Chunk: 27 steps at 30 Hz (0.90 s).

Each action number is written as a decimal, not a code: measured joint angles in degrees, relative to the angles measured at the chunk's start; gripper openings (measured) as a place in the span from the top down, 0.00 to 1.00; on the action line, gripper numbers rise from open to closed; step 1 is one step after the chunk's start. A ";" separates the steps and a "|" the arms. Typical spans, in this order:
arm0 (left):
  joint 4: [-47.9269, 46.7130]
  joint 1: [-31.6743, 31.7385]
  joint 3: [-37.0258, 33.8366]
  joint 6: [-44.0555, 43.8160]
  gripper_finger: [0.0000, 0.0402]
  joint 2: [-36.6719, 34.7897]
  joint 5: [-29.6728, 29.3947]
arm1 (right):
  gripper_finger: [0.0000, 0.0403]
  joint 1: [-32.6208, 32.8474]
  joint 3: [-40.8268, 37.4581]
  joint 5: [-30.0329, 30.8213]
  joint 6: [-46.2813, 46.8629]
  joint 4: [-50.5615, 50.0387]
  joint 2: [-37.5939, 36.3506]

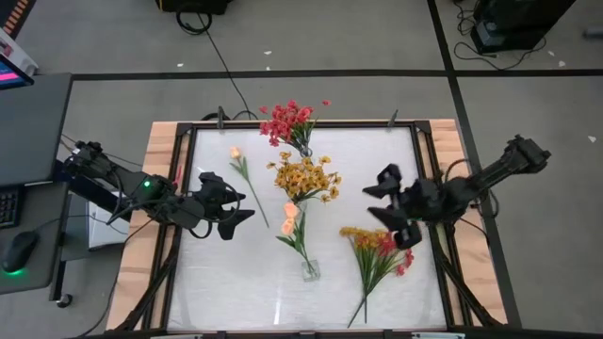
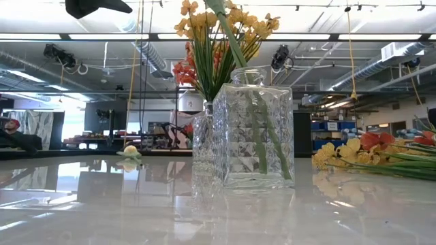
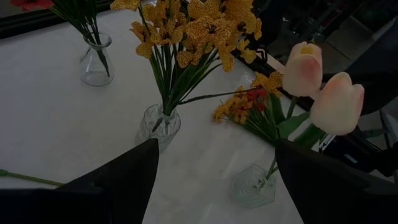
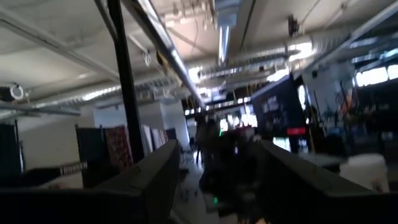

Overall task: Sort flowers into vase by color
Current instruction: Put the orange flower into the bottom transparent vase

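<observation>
Your counter (image 1: 236, 282) was a glossy white slab in a wooden frame, with grey floor, cables and a desk at its 9 o'clock side; level across it you looked into a big workshop of ceiling lights and ducts. From above, three vases ran down the middle: red flowers (image 1: 287, 121) at 12 o'clock, yellow flowers (image 1: 303, 177) at centre, peach buds (image 1: 290, 218) toward 6 o'clock. A loose peach bud (image 1: 236, 153) lay at 10 o'clock, and a mixed red-and-yellow bunch (image 1: 377, 250) lay flat at 4 o'clock. The left end effector (image 1: 243, 207) hovered at 9 o'clock with its fingers spread wide and empty. The right end effector (image 1: 382, 202) hung at 3 o'clock above the loose bunch, fingers apart, holding nothing. The low view cut off the front vase's peach blossoms, and that cut-glass vase (image 2: 252, 129) partly hid the vases behind it. The right wrist view showed only blurred room, nothing of the counter; the left wrist view alone showed all three vases' shapes.
</observation>
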 joint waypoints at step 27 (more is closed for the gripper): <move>-0.11 0.00 0.00 14.14 0.18 -0.02 0.00 | 0.44 0.01 0.00 19.95 0.66 -59.54 -27.94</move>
